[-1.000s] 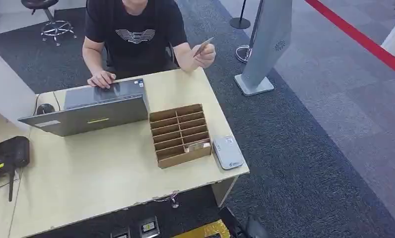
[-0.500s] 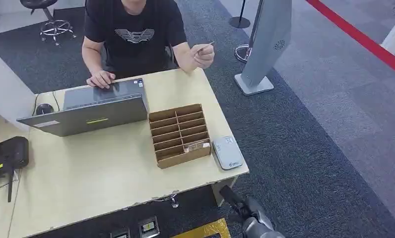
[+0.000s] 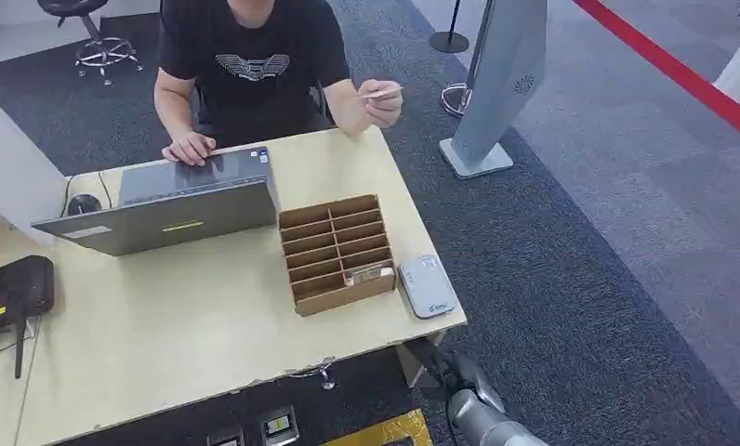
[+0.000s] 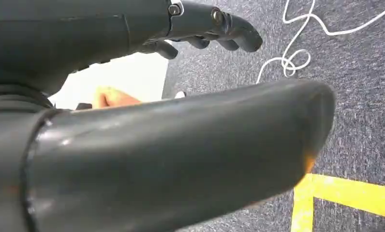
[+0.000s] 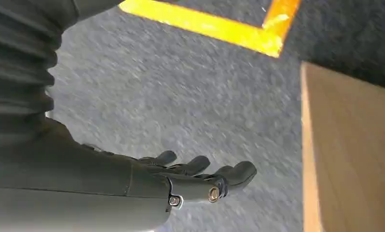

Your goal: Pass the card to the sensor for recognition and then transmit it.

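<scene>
Card (image 3: 378, 93) sits pinched in the person's hand (image 3: 382, 102), raised above the far right corner of the desk (image 3: 190, 316). Its long axis reads roughly level, lying across my view, free end pointing toward my right side.

My right hand (image 3: 464, 376) is low, just off the near right corner of the desk, below the tabletop edge. From it the card lies forward and up, well apart, with the desk corner and the sensor (image 3: 427, 285) between. Right wrist view: fingers (image 5: 200, 166) loosely extended over carpet, nothing held; desk edge close beside.

My left hand (image 4: 214, 29) hangs by the floor, fingers partly curled, thumb apart, empty as far as I can tell.

Judgement: right hand is clearly the nearer one, on the card's side of the desk. The reach must rise past the desk corner before going forward. Card slots box (image 3: 336, 253) lies just left of the sensor, out of the likely path.
</scene>
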`<act>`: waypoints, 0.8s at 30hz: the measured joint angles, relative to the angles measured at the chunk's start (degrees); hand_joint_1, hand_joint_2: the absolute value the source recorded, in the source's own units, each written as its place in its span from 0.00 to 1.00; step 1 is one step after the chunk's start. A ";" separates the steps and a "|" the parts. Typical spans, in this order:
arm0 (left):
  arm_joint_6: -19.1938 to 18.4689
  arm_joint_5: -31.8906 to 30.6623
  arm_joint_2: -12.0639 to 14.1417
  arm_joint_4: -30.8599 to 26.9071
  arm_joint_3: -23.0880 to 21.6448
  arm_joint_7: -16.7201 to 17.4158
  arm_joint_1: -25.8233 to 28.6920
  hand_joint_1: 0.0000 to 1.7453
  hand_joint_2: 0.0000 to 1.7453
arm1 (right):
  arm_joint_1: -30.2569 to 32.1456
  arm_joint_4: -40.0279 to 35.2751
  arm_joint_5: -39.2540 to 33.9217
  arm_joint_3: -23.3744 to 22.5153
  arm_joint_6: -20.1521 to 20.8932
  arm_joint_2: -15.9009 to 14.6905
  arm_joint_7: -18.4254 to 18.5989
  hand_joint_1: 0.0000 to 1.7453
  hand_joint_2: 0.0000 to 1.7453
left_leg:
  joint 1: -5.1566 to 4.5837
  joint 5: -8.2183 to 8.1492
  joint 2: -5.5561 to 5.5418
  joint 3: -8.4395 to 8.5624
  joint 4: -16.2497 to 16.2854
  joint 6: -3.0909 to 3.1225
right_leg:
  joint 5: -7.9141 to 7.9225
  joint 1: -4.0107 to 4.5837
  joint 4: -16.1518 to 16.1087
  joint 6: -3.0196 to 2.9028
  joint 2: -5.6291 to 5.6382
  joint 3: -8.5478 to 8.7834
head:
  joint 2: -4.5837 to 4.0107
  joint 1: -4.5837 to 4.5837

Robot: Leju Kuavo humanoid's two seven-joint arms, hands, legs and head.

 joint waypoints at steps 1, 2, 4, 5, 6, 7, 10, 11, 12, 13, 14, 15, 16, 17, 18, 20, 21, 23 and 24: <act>0.00 0.27 0.02 0.00 -0.20 0.00 0.00 0.00 0.00 | 0.46 -1.28 -2.25 1.65 0.39 -0.49 2.58 0.00 1.00 | -0.01 0.00 -0.05 -0.01 0.00 0.00 | 0.00 -0.01 0.00 0.00 -0.04 0.00 | 0.00 -0.02; 0.00 0.56 0.02 0.00 -0.24 0.00 0.01 0.00 0.00 | 0.90 -2.71 -4.24 3.45 0.52 -1.07 5.05 0.00 1.00 | -0.02 0.00 -0.05 -0.02 0.00 0.00 | 0.00 -0.02 0.00 0.00 -0.04 0.00 | 0.00 -0.02; 0.02 1.14 0.09 0.00 -0.42 0.00 0.02 0.00 0.00 | 1.54 -5.68 -8.57 7.47 0.17 -2.75 9.10 0.00 1.00 | -0.02 0.00 -0.03 -0.03 0.00 0.00 | 0.00 -0.02 0.00 0.00 -0.03 -0.01 | 0.00 -0.02; 0.02 1.45 0.11 0.00 -0.66 0.00 0.02 0.00 0.00 | 1.66 -7.01 -10.64 9.48 -0.27 -3.59 10.62 0.00 1.00 | -0.02 0.00 0.00 -0.02 0.00 0.00 | 0.01 -0.03 0.00 0.01 -0.01 -0.01 | 0.00 -0.02; 0.04 1.69 0.13 0.00 -0.88 0.00 0.00 0.00 0.00 | 1.76 -8.30 -12.52 11.54 -0.75 -4.51 12.28 0.00 1.00 | -0.03 0.00 0.00 -0.01 0.00 0.00 | 0.01 -0.03 0.00 0.01 -0.01 -0.01 | 0.00 -0.02; 0.09 1.95 0.15 0.00 -1.14 0.00 -0.02 0.00 0.00 | 2.28 -9.36 -13.85 13.63 -0.92 -5.47 13.57 0.00 1.00 | -0.04 0.00 -0.04 -0.04 0.00 0.00 | 0.01 -0.04 0.00 0.01 -0.04 0.00 | 0.00 -0.02; 0.20 2.65 0.22 0.00 -1.82 0.00 0.04 0.00 0.00 | 3.08 -12.56 -16.63 19.93 -0.70 -7.96 18.07 0.00 1.00 | -0.06 0.00 -0.06 -0.07 0.00 0.01 | 0.02 -0.06 0.00 0.02 -0.06 -0.04 | 0.00 -0.02; 0.20 2.82 0.24 0.00 -1.92 0.00 0.04 0.00 0.00 | 3.23 -13.42 -17.49 21.97 -0.46 -8.76 19.48 0.00 1.00 | -0.06 0.00 -0.06 -0.07 0.00 0.01 | 0.02 -0.05 0.00 0.02 -0.06 -0.04 | 0.00 -0.04; 0.20 3.06 0.24 0.00 -2.19 0.00 0.03 0.00 0.00 | 3.30 -14.10 -18.56 23.63 -0.27 -9.46 20.51 0.00 1.00 | -0.06 0.00 -0.06 -0.06 0.00 0.01 | 0.02 -0.05 0.00 0.02 -0.05 -0.04 | 0.00 -0.02; 0.24 3.21 0.24 0.00 -2.45 0.00 0.02 0.00 0.00 | 3.33 -14.52 -19.42 25.01 0.00 -10.08 21.19 0.00 1.00 | -0.05 0.00 -0.06 -0.06 0.00 0.01 | 0.02 -0.05 0.00 0.02 -0.05 -0.05 | 0.00 -0.02; 0.28 3.32 0.26 0.00 -2.71 0.00 0.02 0.00 0.00 | 3.32 -14.78 -20.20 26.36 0.30 -10.71 21.67 0.00 1.00 | -0.05 0.00 -0.06 -0.06 0.00 0.01 | 0.02 -0.05 0.00 0.02 -0.05 -0.04 | 0.00 -0.02; 0.31 3.61 0.26 0.00 -3.02 0.00 0.02 0.00 0.00 | 3.29 -15.04 -21.14 27.72 0.63 -11.32 22.26 0.00 1.00 | -0.05 0.00 -0.06 -0.05 0.00 0.01 | 0.02 -0.05 0.00 0.02 -0.05 -0.03 | 0.00 -0.02; 0.31 3.78 0.26 0.00 -3.21 0.00 0.02 0.00 0.00 | 3.24 -15.24 -21.98 29.15 1.13 -11.92 22.94 0.00 1.00 | -0.05 0.00 -0.06 -0.04 0.00 0.01 | 0.01 -0.05 0.00 0.02 -0.05 -0.03 | 0.00 -0.02; 0.31 3.89 0.26 0.00 -3.30 0.00 0.02 0.00 0.00 | 3.24 -15.35 -22.81 30.49 1.70 -12.50 23.46 0.00 1.00 | -0.04 0.00 -0.06 -0.04 0.00 0.01 | 0.01 -0.04 0.00 0.02 -0.05 -0.03 | 0.00 -0.02; 0.31 4.13 0.26 -0.02 -3.50 0.00 0.02 0.00 0.00 | 3.26 -15.37 -23.57 31.61 2.16 -12.92 23.99 0.00 1.00 | -0.04 0.00 -0.06 -0.04 0.00 0.01 | 0.01 -0.05 0.00 0.02 -0.05 -0.03 | 0.00 -0.02; 0.33 4.48 0.28 -0.02 -3.89 0.00 0.02 0.00 0.00 | 3.46 -15.35 -25.33 33.50 2.88 -13.58 24.62 0.00 1.00 | -0.04 0.00 -0.06 -0.04 0.00 0.01 | 0.01 -0.05 0.00 0.02 -0.05 -0.04 | 0.00 -0.02; 0.33 4.79 0.28 -0.02 -4.26 0.00 0.02 0.00 0.00 | 3.60 -15.31 -26.41 34.58 3.21 -13.99 24.75 0.00 1.00 | -0.04 0.00 -0.06 -0.04 0.00 0.01 | 0.01 -0.05 0.00 0.02 -0.05 -0.04 | 0.00 -0.02; 0.33 5.10 0.31 -0.02 -4.72 0.00 0.02 0.00 0.00 | 3.87 -15.04 -27.99 36.58 3.84 -14.63 24.71 0.00 1.00 | -0.04 0.00 -0.06 -0.04 0.00 0.01 | 0.00 -0.05 0.00 0.02 -0.05 -0.05 | 0.00 -0.02; 0.33 5.23 0.31 -0.02 -4.96 0.00 0.02 0.00 0.00 | 3.97 -14.78 -28.78 37.54 4.37 -14.84 24.56 0.00 1.00 | -0.04 0.00 -0.06 -0.04 0.00 0.01 | -0.01 -0.05 0.00 0.01 -0.05 -0.05 | 0.00 -0.02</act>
